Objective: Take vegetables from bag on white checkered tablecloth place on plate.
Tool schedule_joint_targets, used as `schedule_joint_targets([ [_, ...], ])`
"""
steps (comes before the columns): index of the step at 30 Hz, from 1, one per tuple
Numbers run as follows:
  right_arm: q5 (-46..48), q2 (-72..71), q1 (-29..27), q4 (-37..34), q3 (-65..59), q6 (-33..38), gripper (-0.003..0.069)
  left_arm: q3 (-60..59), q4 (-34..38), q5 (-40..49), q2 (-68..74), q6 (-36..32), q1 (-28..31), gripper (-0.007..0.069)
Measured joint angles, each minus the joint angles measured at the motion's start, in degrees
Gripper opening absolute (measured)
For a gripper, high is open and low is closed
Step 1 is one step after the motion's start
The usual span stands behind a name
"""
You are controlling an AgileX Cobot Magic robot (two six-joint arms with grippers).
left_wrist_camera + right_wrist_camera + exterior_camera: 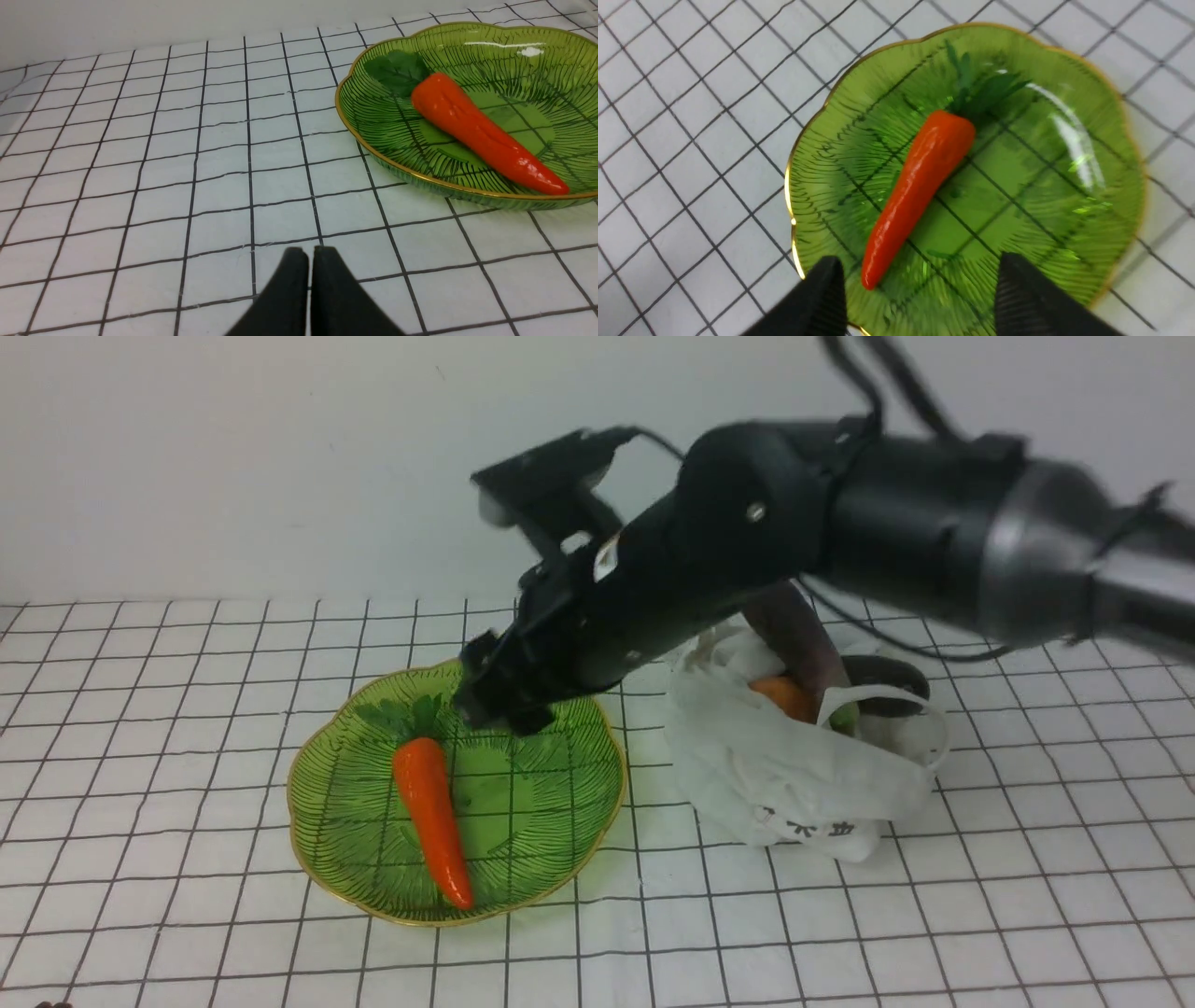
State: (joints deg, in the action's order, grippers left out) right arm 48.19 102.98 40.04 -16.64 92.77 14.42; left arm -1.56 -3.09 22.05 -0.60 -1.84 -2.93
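Now carrot (434, 817) lies on plate (553, 803); right gripper (920, 262) hangs spread above it, empty; left gripper (310, 255) pressed together over tablecloth (140, 163)

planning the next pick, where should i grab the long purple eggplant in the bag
Probably across the exposed shaft of the long purple toy eggplant, coming from above: it slants up out of the mouth of the soft white cloth bag, its lower end hidden inside.
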Motion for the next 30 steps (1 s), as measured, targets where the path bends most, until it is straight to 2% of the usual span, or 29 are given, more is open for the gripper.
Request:
schedule_joint_targets([
  [2,2.7,-5.4,-1.3,3.4,0.0,-3.6,0.0273,0.0,0.0,0.0,0.0,0.0,0.0,-0.0008],
  [3,5.0,-8.5,-1.9,5.7,0.0,-6.2,0.0191,0.0,0.0,0.0,0.0,0.0,0.0,-0.0008],
  [4,6.1,-10.3,-2.2,7.6,0.0,-7.4,0.0163,0.0,0.0,0.0,0.0,0.0,0.0,-0.0008],
  [5,9.6,-15.5,-2.7,11.2,0.0,-10.6,0.0061,0.0,0.0,0.0,0.0,0.0,0.0,-0.0008],
  [7,12.9,-20.9,-2.9,14.2,0.0,-13.5,0.0017,0.0,0.0,0.0,0.0,0.0,0.0,-0.0008],
  [11,18.2,-34.2,-3.0,17.5,-1.2,-19.0,-0.0010,0.0,0.0,0.0,0.0,0.0,0.0,-0.0008],
  [15,15.8,-52.4,-3.1,19.1,-10.0,-21.6,-0.0013,0.0,0.0,0.0,0.0,0.0,0.0,-0.0008],
  [20,-0.4,-75.1,-3.1,19.8,-28.9,-23.2,-0.0013,0.0,0.0,0.0,0.0,0.0,0.0,-0.0008],
  [23,-11.7,-86.8,-3.1,19.7,-42.6,-28.6,-0.0013,0.0,0.0,0.0,0.0,0.0,0.0,-0.0008],
  [25,-14.5,-89.7,-3.1,19.5,-46.5,-31.0,-0.0013,0.0,0.0,0.0,0.0,0.0,0.0,-0.0008],
  [27,-22.1,-96.8,-3.1,19.7,-55.6,-35.2,-0.0013,0.0,0.0,0.0,0.0,0.0,0.0,-0.0008],
  [30,-29.1,-102.7,-3.1,20.5,-63.5,-36.6,-0.0013,0.0,0.0,0.0,0.0,0.0,0.0,-0.0008],
])
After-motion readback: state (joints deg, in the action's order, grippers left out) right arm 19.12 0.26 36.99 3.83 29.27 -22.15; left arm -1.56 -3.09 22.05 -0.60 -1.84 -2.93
